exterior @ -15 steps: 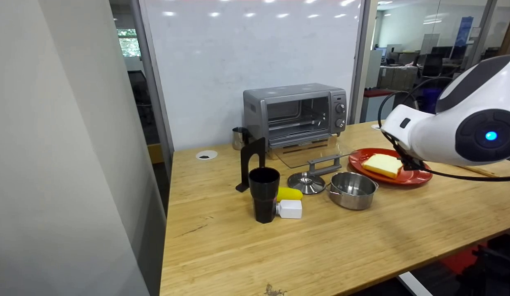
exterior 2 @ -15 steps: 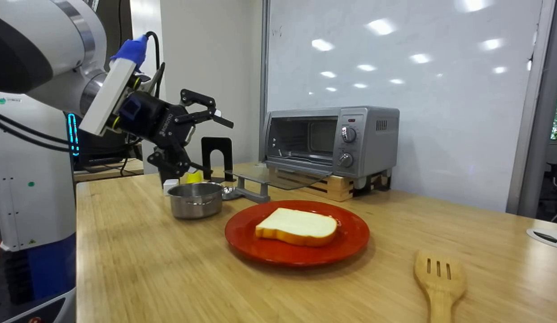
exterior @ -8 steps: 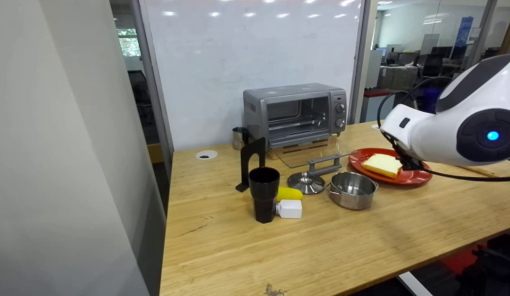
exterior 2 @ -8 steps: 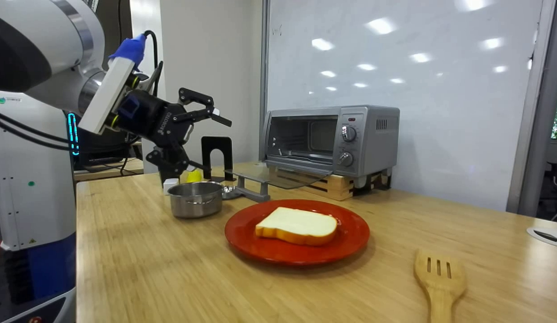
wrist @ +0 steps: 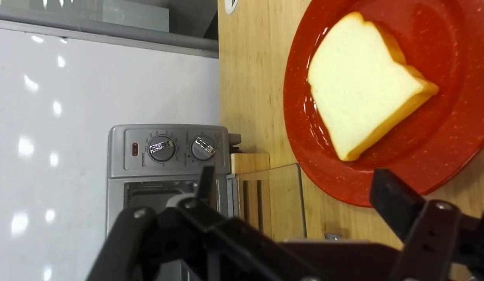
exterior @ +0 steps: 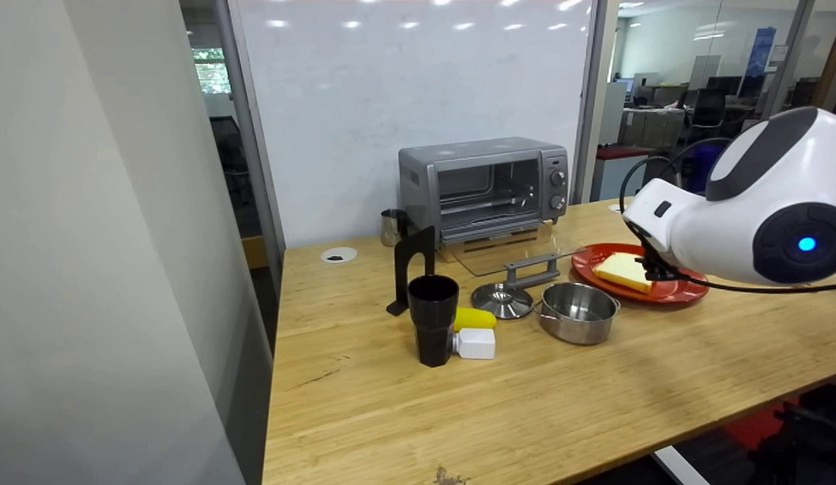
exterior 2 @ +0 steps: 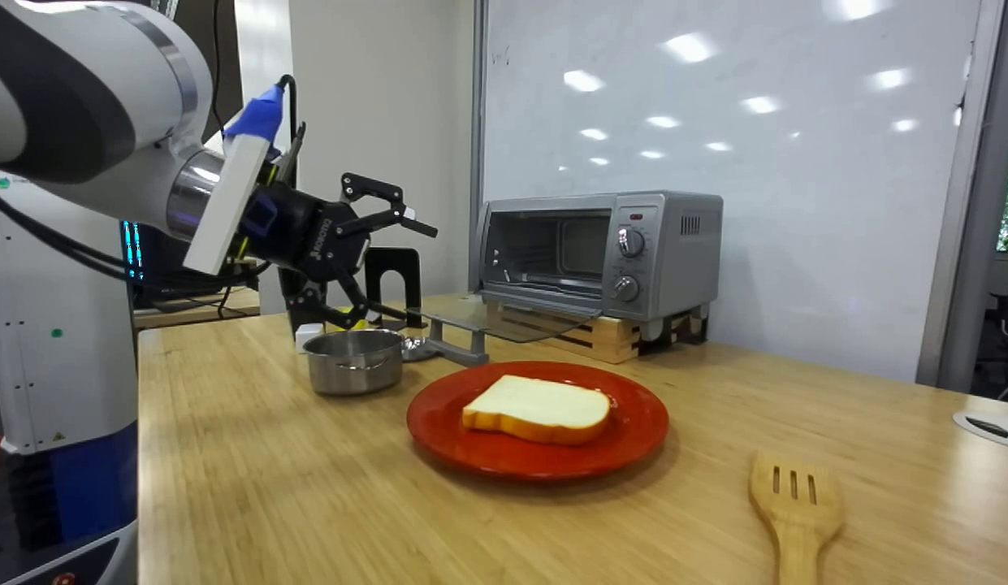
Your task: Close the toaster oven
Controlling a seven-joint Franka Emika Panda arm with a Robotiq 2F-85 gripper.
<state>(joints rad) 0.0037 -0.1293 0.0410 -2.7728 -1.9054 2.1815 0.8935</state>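
Wrist view shows my empty claw (wrist: 293, 181) spread, the toaster oven (wrist: 181, 151) by the whiteboard (wrist: 78, 97), glass door (wrist: 286, 199) lowered; I'd dip beneath the handle (exterior 2: 456, 353) (minding the pot (exterior 2: 353, 367)), then arc upward.

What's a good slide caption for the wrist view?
Open claw, oven with its door down, bread on a plate.

toaster oven (exterior 2: 623, 262): dr (exterior 2: 536, 322) dn | end effector (exterior 2: 421, 274): jaws apart | bread (exterior 2: 540, 406) on red plt (exterior 2: 487, 457)

White arm (exterior: 731, 222), blue light (exterior: 806, 244), dark cables (exterior 2: 292, 114), black jaws
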